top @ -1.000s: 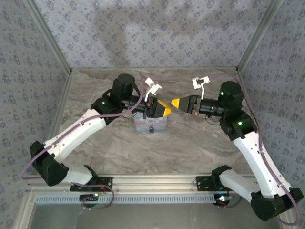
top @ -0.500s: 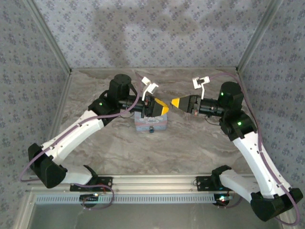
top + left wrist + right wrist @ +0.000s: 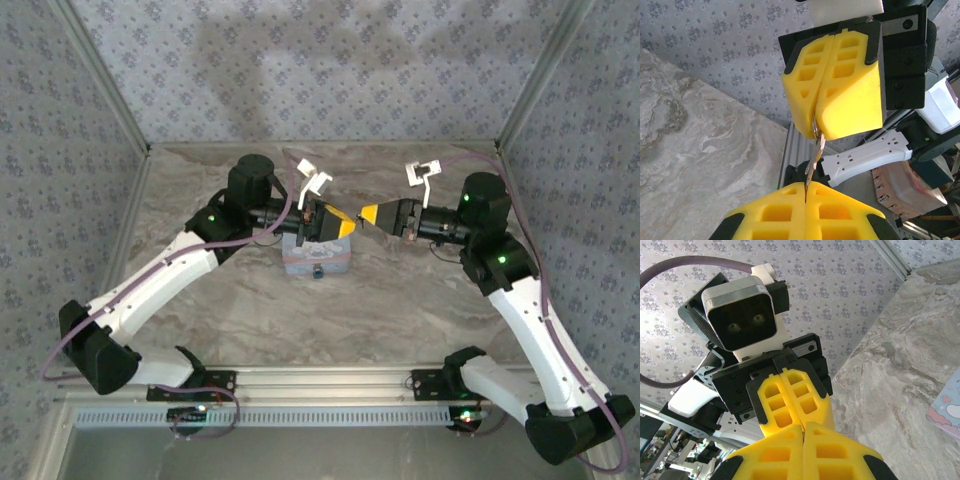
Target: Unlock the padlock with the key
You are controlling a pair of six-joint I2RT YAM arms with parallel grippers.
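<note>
Key [image 3: 816, 152], one end hidden in the clamped-tight jaws of left gripper [image 3: 805, 192], the other showing at the tips of right gripper [image 3: 816, 131]

Left hand [image 3: 805, 187] and right hand [image 3: 816, 131] meet tip to tip, the key [image 3: 816, 150] seemingly bridging them; open table [image 3: 380, 310] surrounds the tin [image 3: 335, 262].

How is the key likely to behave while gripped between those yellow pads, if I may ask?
The key looks like thin, flat metal, so it is probably stiff and light. Its smooth faces may slip or pivot in the left gripper. With its ring pinched by the right gripper, it could twist if the left gripper pulls.
</note>
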